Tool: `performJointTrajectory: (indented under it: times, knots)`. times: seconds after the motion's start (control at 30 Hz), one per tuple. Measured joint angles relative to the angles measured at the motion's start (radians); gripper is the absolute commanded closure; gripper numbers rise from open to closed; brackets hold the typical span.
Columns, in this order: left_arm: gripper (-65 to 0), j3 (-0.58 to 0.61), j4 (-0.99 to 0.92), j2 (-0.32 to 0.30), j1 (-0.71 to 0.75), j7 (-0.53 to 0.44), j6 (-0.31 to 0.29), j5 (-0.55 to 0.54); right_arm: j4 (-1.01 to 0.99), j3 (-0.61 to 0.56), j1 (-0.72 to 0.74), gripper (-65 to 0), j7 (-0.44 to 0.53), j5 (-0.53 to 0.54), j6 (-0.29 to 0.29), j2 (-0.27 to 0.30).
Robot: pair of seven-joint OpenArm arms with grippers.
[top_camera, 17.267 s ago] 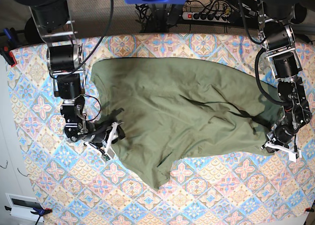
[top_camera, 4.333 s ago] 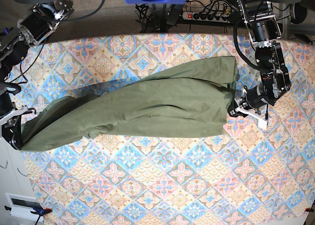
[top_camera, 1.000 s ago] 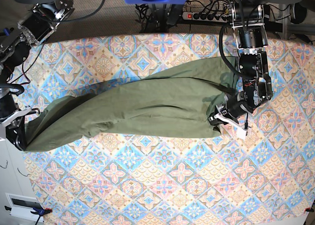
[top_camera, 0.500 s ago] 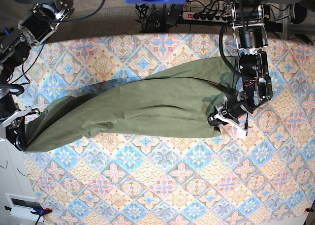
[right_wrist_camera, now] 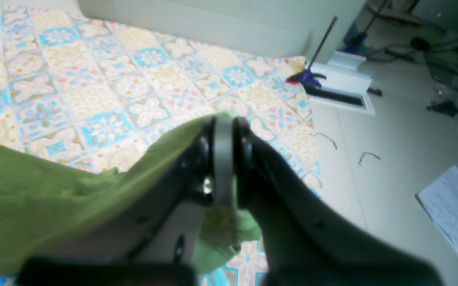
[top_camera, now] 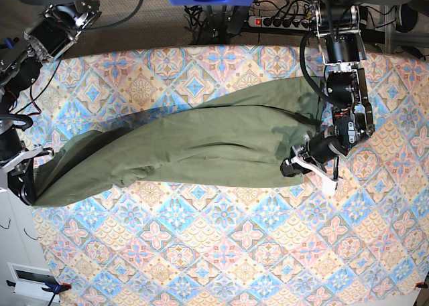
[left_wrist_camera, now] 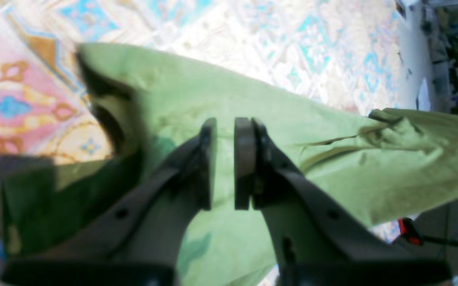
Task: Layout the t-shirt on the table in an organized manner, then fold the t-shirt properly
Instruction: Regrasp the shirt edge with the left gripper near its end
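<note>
**Shirt pulled long between two claws, one letting go**

The left gripper (left_wrist_camera: 222, 163) shows a narrow slit between its pads, with nothing caught in it; the green cloth lies just under and beyond the tips. By my reading it has released its corner so that end can lie flat on the table (top_camera: 221, 252). In the base view this claw (top_camera: 310, 167) sits at the lower corner of the shirt's wide end.

The right gripper (right_wrist_camera: 224, 167) is pressed tight on a fold of the t-shirt (top_camera: 194, 148), over the table's side edge. From that pinch the cloth runs away as one long, bunched band toward the other claw. The pinch anchors the narrow end so the garment stays stretched. The shirt is not yet spread flat, so layout looks unfinished.
</note>
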Motion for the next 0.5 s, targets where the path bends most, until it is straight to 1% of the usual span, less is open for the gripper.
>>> performJointTrajectory:
  times: [0.27, 0.37, 0.5]
  knots:
    - [-8.5, -0.011, -0.068, 0.0, 0.0, 0.002, 0.0, -0.002, 0.0, 0.0, 0.001, -0.7, 0.0, -0.006, 0.0, 0.0]
    - [-8.5, -0.06, -0.068, 0.002, 0.001, 0.002, 0.001, -0.002, 0.0, 0.0, 0.001, -0.7, 0.0, -0.007, 0.0, 0.0]
    - [-9.3, -0.177, -0.069, -0.003, -0.002, -0.008, 0.002, 0.011, 0.0, 0.0, 0.001, -0.7, 0.0, -0.003, 0.0, 0.0]
